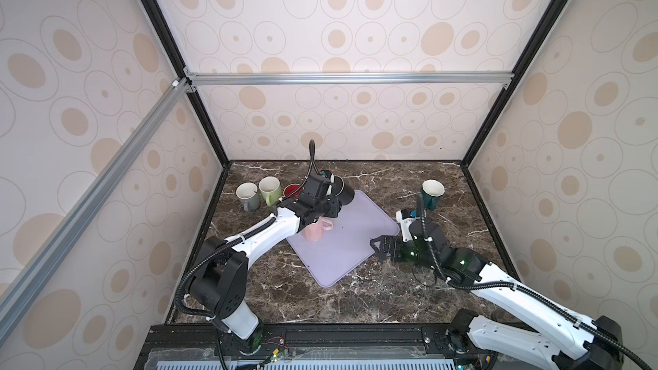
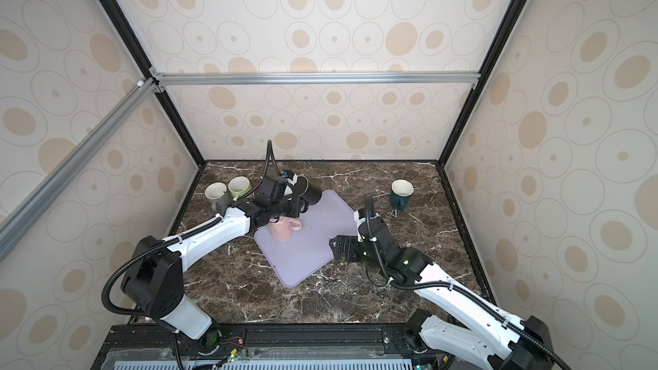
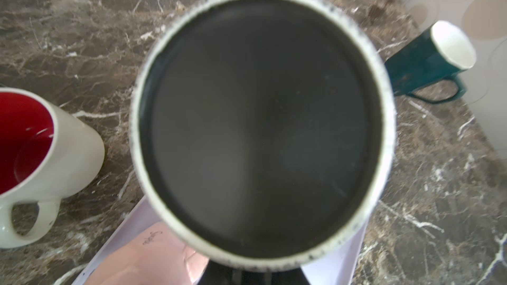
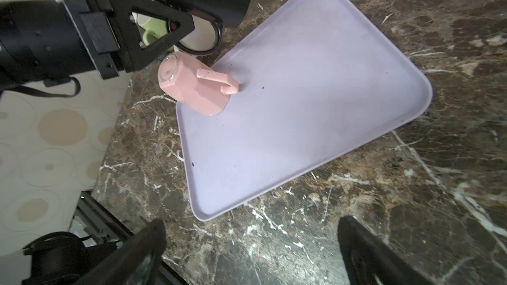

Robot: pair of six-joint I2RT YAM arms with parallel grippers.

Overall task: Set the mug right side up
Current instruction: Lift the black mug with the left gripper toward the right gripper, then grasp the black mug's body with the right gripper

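Left fingers pinched on black mug, apparently at handle; contact partly hidden. Mug held aloft on its side over far corner of lilac tray, base toward left wrist. Right fingers spread, empty, well above bench. Glazed ceramic judged stiff, weighty, slick, chip-prone; handle hold judged liable to swing. Pink mug inverted on tray.

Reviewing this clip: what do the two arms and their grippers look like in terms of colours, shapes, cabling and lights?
The left arm and right arm have white shell links and black joint housings, with black corrugated cable conduit looped alongside. The left gripper is black with a hollow triangular finger frame. The right gripper is black too. Small green lights glow near the right arm's wrist.
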